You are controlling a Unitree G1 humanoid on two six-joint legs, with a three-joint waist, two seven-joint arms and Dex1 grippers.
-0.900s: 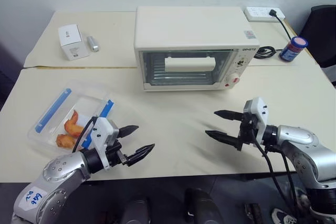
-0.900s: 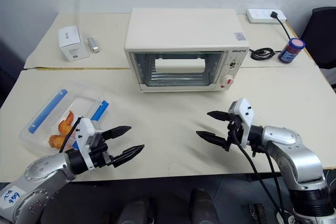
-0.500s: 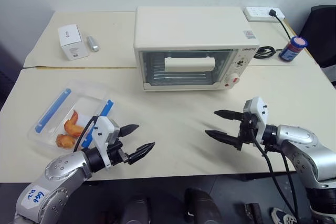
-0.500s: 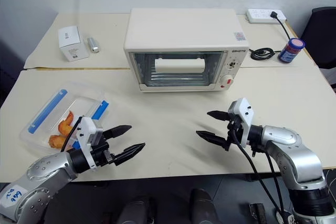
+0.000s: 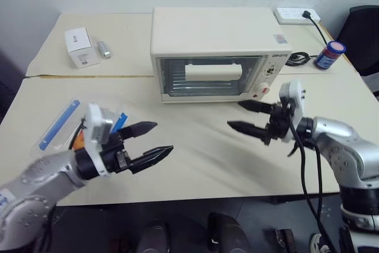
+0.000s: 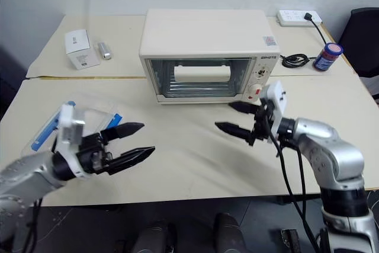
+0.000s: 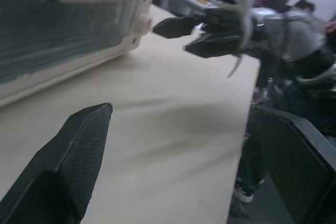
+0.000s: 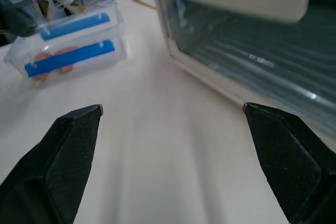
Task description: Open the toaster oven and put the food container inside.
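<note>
While door stays shut, toaster oven (image 5: 220, 53) sits at table's (image 5: 195, 158) far centre: cream-white box, glass front, wide cream bar handle (image 5: 214, 71), knobs and red button (image 5: 256, 95) at right. Food container (image 8: 68, 51): clear rectangular plastic, two blue clips, orange fried pieces inside; sits near table's left edge, well apart from oven. Left gripper (image 5: 148, 142) beside container, fingers spread, empty. Right gripper (image 5: 247, 117) near oven's lower right corner, fingers spread, holding nothing.
</note>
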